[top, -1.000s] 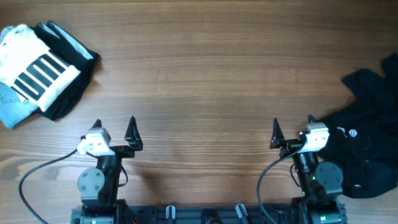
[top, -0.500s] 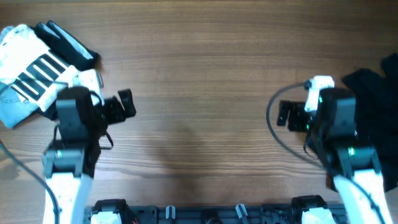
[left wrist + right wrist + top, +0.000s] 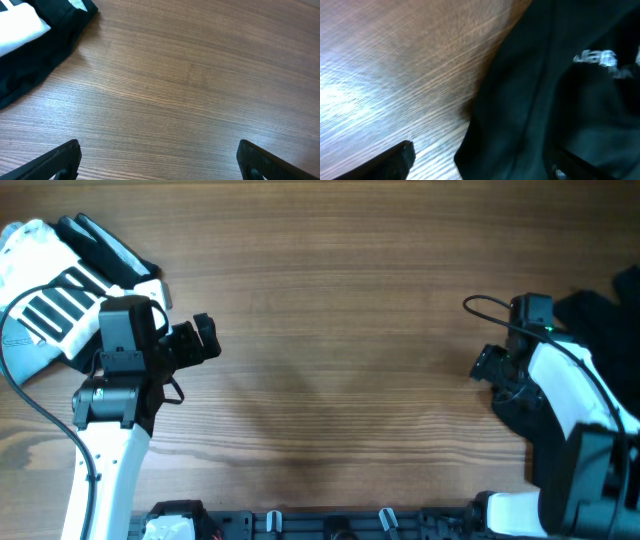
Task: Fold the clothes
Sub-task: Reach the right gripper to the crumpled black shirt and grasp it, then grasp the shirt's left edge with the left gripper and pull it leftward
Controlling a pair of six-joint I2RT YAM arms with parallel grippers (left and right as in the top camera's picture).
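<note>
Black garment (image 3: 610, 320) mostly under the right arm (image 3: 565, 395) and past the picture's edge; its white lettering (image 3: 596, 58) blurred.

l arm (image 3: 118, 385): up, out twd striped pile (image 3: 55, 295) | r arm (image 3: 565, 385): swung out over black garment (image 3: 615, 315)

The table (image 3: 330, 300) shows in every view, a broad top in warm mid-brown wood with fine, straight grain running along its length. Darker streaks wander between lighter bands, and in the left wrist view a short line (image 3: 189, 71) cuts across the grain. The light is soft and even, leaving only faint, blurred shadows on the surface. Seen close up on the right side, a pale sheen (image 3: 342, 92) lies across the wood, washing the brown almost to grey.
</note>
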